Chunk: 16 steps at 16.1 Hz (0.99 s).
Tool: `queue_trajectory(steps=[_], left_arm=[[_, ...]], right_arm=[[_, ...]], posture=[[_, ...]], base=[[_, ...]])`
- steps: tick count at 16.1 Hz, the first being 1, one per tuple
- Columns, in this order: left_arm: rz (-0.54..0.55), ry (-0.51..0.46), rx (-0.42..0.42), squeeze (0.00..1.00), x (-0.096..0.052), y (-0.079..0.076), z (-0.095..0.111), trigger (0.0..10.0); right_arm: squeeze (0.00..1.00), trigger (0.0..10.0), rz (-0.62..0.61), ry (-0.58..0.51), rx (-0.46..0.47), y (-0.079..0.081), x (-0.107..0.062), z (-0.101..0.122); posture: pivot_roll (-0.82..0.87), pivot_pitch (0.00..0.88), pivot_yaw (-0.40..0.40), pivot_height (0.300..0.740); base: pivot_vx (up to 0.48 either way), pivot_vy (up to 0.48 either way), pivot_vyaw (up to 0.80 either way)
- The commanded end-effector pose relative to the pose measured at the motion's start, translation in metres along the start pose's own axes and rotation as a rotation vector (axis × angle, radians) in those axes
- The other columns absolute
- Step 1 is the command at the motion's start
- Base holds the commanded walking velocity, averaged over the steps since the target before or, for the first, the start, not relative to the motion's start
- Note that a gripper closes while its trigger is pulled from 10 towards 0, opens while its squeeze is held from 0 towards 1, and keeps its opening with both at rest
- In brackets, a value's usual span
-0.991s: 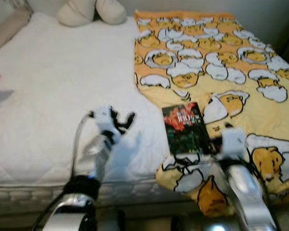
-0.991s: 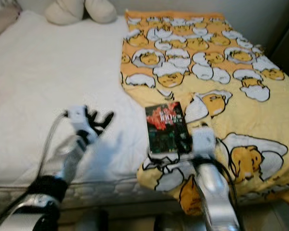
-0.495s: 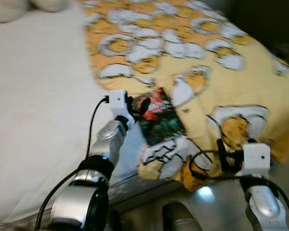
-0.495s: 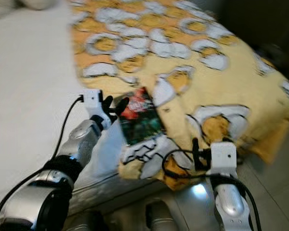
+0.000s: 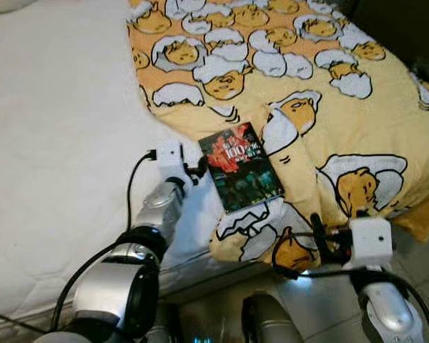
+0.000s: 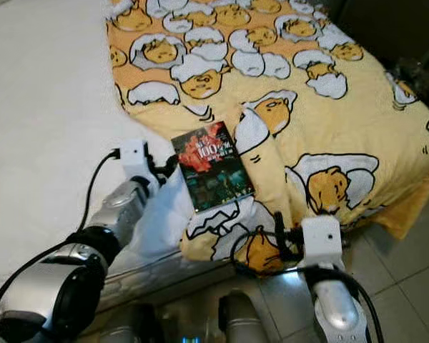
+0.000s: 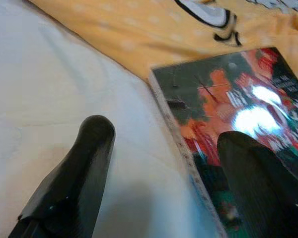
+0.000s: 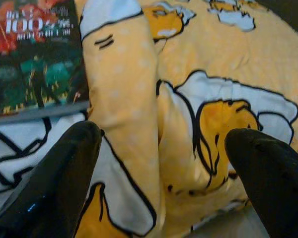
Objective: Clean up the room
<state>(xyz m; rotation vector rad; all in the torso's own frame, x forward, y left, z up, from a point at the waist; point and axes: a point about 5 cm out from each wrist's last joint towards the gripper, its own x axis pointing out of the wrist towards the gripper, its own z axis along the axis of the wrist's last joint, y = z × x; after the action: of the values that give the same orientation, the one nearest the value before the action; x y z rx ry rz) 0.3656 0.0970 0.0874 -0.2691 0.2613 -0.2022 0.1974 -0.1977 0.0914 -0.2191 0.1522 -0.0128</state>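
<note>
Since the book [image 5: 241, 168] lies on the yellow blanket [image 5: 329, 107] at the bed's [image 5: 50, 143] near edge, the left gripper [image 7: 164, 163], fingers apart, is set astride its spine edge for a grasp; the right gripper [image 8: 164, 173] is held apart nearby.

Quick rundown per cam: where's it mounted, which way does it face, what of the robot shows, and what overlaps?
Left eye view: head, facing forward and down at the bed; both arms show, left end effector by the book.
Right eye view: same head, same scene.
Left wrist view: along its own open black fingers straddling the book's edge.
Right wrist view: along the open right end effector at the yellow blanket.
Shared: the book and blanket appear in all four.
</note>
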Motion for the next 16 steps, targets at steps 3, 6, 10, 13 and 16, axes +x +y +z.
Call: queue_trajectory(steps=[3,6,10,13,16], left_arm=[[-0.133,-0.01,-0.094,0.0,0.002,-0.027,-0.005,10.0],[-0.104,0.072,-0.069,0.0,-0.003,-0.033,-0.028,10.0],[-0.139,0.191,-0.028,0.0,-0.009,-0.052,-0.054,10.0],[-0.189,0.24,-0.061,0.0,-0.012,-0.061,-0.063,10.0],[-0.235,0.253,-0.197,0.0,-0.013,-0.066,-0.065,0.0]], right_arm=[[0.0,10.0,0.003,0.015,-0.005,0.0,-0.008,0.002],[0.0,10.0,0.034,0.042,-0.002,0.005,-0.012,-0.003],[0.0,10.0,0.047,0.045,-0.001,0.006,-0.01,-0.002],[0.0,10.0,0.047,0.05,0.009,0.011,-0.009,-0.003],[0.0,10.0,0.055,0.047,0.018,0.017,-0.003,-0.005]], posture=[[-0.22,0.217,-0.015,0.683],[-0.2,0.234,-0.032,0.683],[-0.2,0.233,-0.032,0.683],[-0.19,0.234,-0.021,0.683],[-0.18,0.212,-0.008,0.683]], base=[[0.0,0.0,0.0],[0.0,0.0,0.0],[0.0,0.0,0.0],[0.0,0.0,0.0],[0.0,0.0,0.0]])
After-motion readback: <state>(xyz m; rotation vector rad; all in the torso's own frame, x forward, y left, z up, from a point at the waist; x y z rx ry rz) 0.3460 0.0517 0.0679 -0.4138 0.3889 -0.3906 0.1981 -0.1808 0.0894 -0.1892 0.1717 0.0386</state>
